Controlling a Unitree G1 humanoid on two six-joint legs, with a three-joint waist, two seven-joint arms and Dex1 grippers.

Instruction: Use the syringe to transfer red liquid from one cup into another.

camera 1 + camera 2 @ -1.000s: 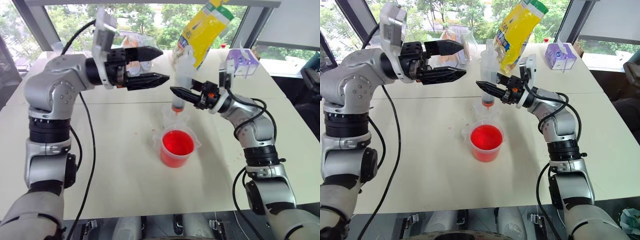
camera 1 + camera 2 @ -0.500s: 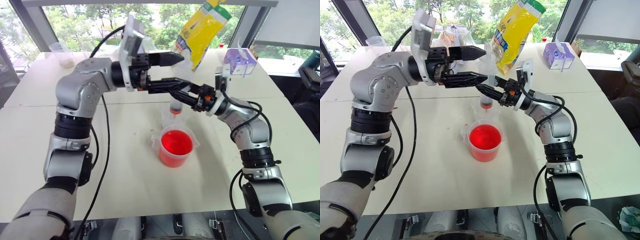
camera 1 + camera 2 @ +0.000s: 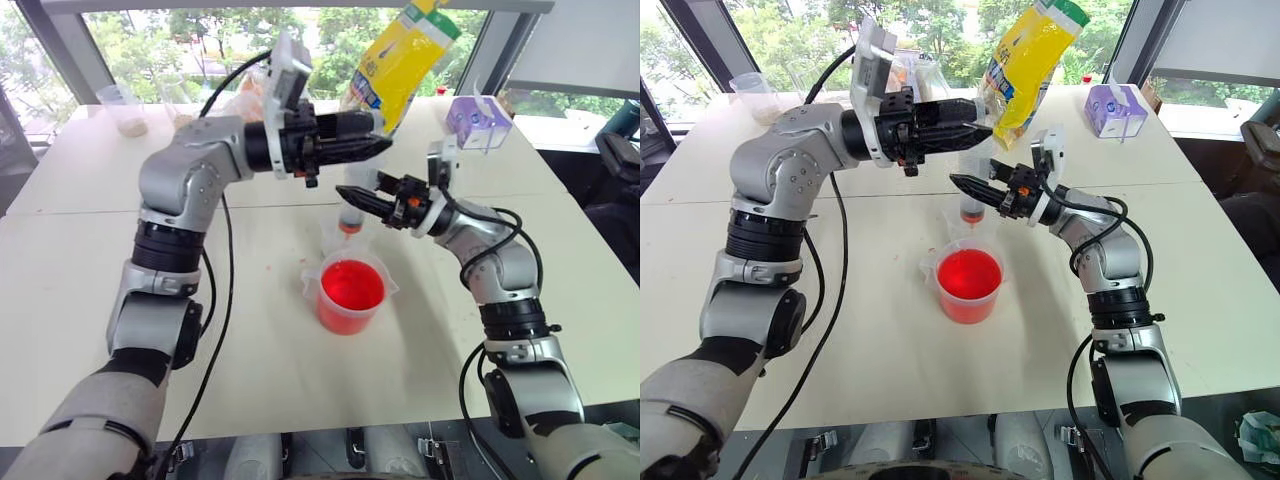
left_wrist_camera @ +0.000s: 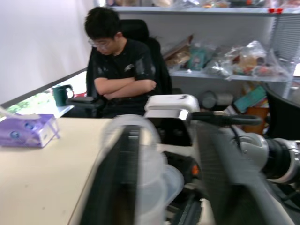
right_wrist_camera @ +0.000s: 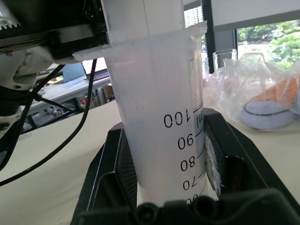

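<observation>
The syringe (image 3: pixel 350 212) stands upright with its orange-red tip down over the small clear cup (image 3: pixel 338 240). My right gripper (image 3: pixel 366 197) is shut on the syringe barrel (image 5: pixel 159 117) from the right. My left gripper (image 3: pixel 383 145) reaches in from the left, closing on the white plunger (image 4: pixel 147 159) at the syringe's top. Just in front stands the spouted cup (image 3: pixel 351 295), holding red liquid (image 3: pixel 352 283).
A yellow bag (image 3: pixel 405 55) stands behind the syringe, with a purple tissue box (image 3: pixel 480 122) to its right. A clear cup (image 3: pixel 122 108) and a plastic bag of items (image 3: pixel 910 75) sit at the back left. A seated person (image 4: pixel 122 70) with crossed arms is beyond the table.
My left gripper has swung right from open and apart to the top of the syringe and is closing on the plunger. The right gripper has held the barrel still.
</observation>
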